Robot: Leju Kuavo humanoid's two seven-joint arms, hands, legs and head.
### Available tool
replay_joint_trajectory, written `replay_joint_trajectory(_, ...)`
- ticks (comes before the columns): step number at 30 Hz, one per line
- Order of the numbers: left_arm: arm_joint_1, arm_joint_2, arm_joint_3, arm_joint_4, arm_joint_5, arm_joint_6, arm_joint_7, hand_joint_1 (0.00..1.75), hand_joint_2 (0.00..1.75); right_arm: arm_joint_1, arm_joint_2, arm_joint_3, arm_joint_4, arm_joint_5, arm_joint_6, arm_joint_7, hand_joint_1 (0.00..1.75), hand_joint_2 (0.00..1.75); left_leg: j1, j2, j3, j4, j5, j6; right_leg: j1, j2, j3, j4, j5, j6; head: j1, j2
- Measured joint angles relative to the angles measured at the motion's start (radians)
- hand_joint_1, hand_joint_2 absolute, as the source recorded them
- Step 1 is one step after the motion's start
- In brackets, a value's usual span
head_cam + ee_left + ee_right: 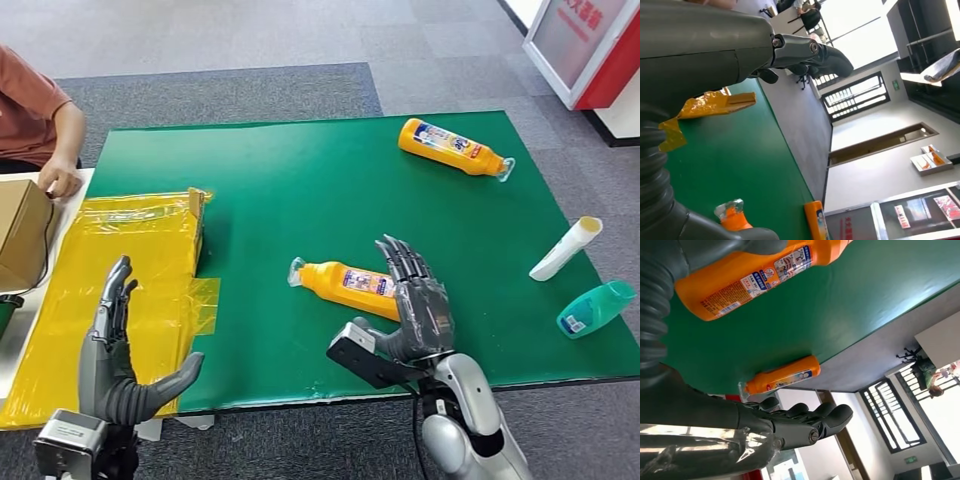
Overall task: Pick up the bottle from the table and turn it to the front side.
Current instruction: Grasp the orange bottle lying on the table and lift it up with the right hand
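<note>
On the green table [317, 180], an orange bottle [349, 285] lies on its side near the front edge, its base beside the right hand [419, 305], whose fingers are spread and hold nothing. The right wrist view shows its label [753, 282] up close. The left hand [117, 360] hovers open over yellow plastic [143, 250]. A second orange bottle [451, 147] lies far back.

Your left robot hand [113, 350] stands at lower left, fingers apart, thumb out, holding nothing. Your right robot hand [417, 305], lower centre-right, reaches forward with fingers extended.
</note>
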Motion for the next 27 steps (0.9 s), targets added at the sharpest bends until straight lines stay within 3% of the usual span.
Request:
replay_joint_trajectory(5,-0.014,-0.002,-0.002,0.0,-0.007,-0.013,0.001,0.0,1.75,-0.04,-0.016,0.014,0.056,0.083,0.084,0.07,0.0,1.75,0.0,0.0,0.0,0.0,0.0,0.0,0.0,0.0,0.0,0.0,0.0,0.0,0.0,0.0)
replay_joint_trajectory(9,-0.074,0.001,-0.03,0.006,-0.023,-0.012,-0.006,0.0,1.75,-0.114,-0.023,0.053,0.207,0.041,0.155,0.053,0.0,1.75,0.0,0.0,0.0,0.0,0.002,0.0,0.0,0.0,0.0,0.0,0.002,0.001,0.0,0.0)
replay_joint_trajectory(18,-0.226,0.013,-0.119,0.016,0.06,-0.056,-0.001,0.0,1.75,-0.248,-0.008,0.137,0.498,-0.011,0.176,0.072,0.0,1.75,0.0,0.0,0.0,0.0,0.004,0.001,0.0,0.0,0.0,0.0,0.003,0.001,0.0,0.0)
replay_joint_trajectory(27,-0.292,0.027,-0.161,0.025,0.055,-0.049,0.012,0.0,1.75,-0.327,0.008,0.148,0.623,-0.031,0.173,0.092,0.0,1.75,0.0,0.0,0.0,0.0,0.003,0.001,0.0,0.0,0.0,0.0,0.003,0.002,0.0,0.0)
